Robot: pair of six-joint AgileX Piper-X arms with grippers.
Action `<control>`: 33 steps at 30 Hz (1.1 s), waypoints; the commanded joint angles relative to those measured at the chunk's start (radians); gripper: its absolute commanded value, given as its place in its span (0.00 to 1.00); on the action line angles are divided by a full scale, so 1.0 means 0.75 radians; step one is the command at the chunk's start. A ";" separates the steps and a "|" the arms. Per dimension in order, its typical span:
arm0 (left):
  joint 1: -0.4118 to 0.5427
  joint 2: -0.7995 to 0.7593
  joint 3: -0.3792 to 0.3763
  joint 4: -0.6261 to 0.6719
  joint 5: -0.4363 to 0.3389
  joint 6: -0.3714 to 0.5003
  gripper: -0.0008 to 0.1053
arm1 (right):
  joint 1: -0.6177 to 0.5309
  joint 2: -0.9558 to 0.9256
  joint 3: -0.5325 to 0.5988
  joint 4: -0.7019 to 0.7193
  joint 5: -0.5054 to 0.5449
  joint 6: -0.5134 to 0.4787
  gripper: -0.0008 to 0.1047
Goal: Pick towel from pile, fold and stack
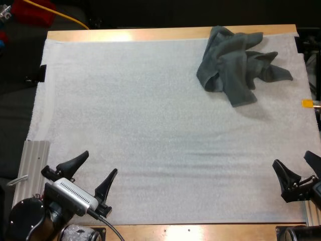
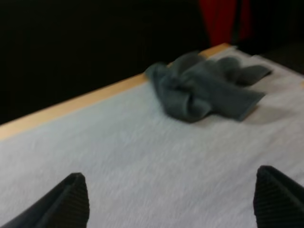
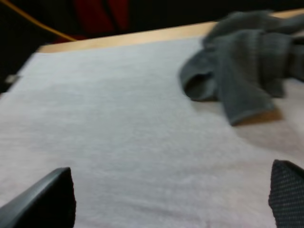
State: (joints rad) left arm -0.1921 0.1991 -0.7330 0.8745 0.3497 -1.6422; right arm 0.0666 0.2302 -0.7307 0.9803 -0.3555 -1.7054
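A crumpled dark grey-green towel [image 1: 236, 64] lies at the far right of the white mat [image 1: 150, 130], close to the table's far edge. My left gripper [image 1: 98, 169] stands open over the mat's near left corner, far from the towel. My right gripper [image 1: 296, 165] stands open at the near right edge of the mat, with nothing between its fingers. The left wrist view has the towel [image 2: 204, 88] well ahead of the open fingers [image 2: 66, 202], by the wooden far edge. In the right wrist view the towel [image 3: 242, 71] lies ahead of the open fingers [image 3: 50, 197].
A ribbed metal rail [image 1: 31, 168] lies along the mat's near left side. A yellow cable [image 1: 60, 15] and red objects sit beyond the far left corner. The wooden table edge [image 1: 150, 34] borders the mat's far side.
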 commanded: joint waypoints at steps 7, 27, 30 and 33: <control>-0.074 0.163 -0.097 -0.068 0.009 -0.013 0.65 | -0.007 0.133 -0.035 -0.056 -0.072 0.032 0.77; -0.074 0.274 -0.121 -0.118 0.009 -0.018 0.65 | -0.007 1.024 -0.035 -0.612 0.054 0.548 0.77; -0.074 0.274 -0.121 -0.118 0.012 -0.028 0.65 | -0.007 1.158 -0.035 -0.715 0.054 0.651 0.77; -0.074 0.274 -0.121 -0.118 0.052 -0.039 0.65 | -0.007 1.278 -0.035 -0.804 0.054 0.731 0.77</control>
State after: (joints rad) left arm -0.2432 0.4045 -0.8168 0.7981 0.3832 -1.6599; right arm 0.0666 1.1944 -0.7486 0.3953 -0.3183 -1.1628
